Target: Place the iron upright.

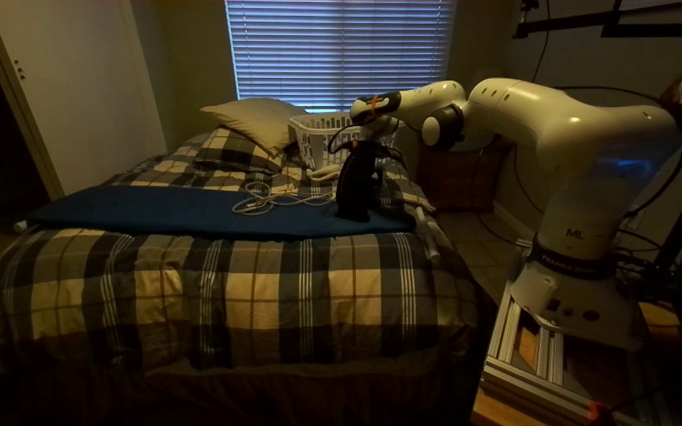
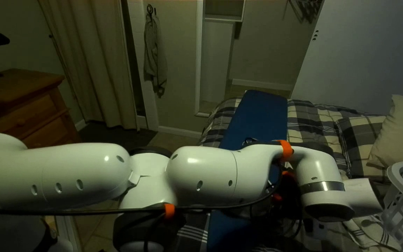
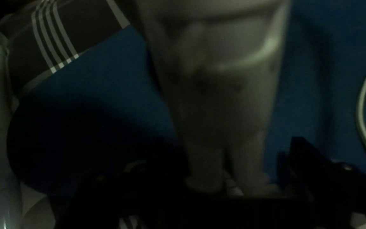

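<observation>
The iron (image 1: 354,186) stands upright, a dark silhouette with its point up, its lower end at the right end of the blue ironing board (image 1: 169,210) on the bed. In the wrist view its pale body (image 3: 221,105) fills the middle, blurred. My gripper (image 3: 235,159) is around the lower part of that body, fingers spread. A blue gap shows between the body and the right finger. The left finger is lost in darkness, so contact there cannot be told. In an exterior view the gripper (image 1: 379,163) is beside the iron's upper part. In an exterior view the arm hides the iron (image 2: 285,196).
A pale cord (image 1: 258,201) lies looped on the board, left of the iron. The white lattice laundry basket (image 1: 314,148) stands behind it, with pillows (image 1: 258,118) to the left. A white tube (image 1: 427,234) lies at the board's right end.
</observation>
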`<action>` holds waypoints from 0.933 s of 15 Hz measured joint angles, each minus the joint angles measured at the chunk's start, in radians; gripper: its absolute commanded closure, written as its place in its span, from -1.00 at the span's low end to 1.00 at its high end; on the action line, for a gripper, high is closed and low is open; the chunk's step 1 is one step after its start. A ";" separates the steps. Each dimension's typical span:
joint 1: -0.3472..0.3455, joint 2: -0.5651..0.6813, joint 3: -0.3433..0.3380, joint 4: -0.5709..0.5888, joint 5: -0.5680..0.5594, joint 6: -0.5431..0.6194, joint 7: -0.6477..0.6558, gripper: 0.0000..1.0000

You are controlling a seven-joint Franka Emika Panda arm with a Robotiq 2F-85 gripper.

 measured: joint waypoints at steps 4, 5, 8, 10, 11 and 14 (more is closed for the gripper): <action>0.016 -0.048 -0.035 0.000 -0.063 0.002 -0.076 -1.00; 0.021 -0.060 -0.044 0.001 -0.079 0.004 -0.095 -1.00; 0.040 -0.098 -0.072 0.002 -0.124 0.010 -0.144 -1.00; 0.056 -0.124 -0.093 0.007 -0.154 0.013 -0.175 -1.00; 0.066 -0.139 -0.102 0.008 -0.169 0.014 -0.191 -1.00; 0.097 -0.190 -0.125 0.010 -0.210 0.016 -0.248 -1.00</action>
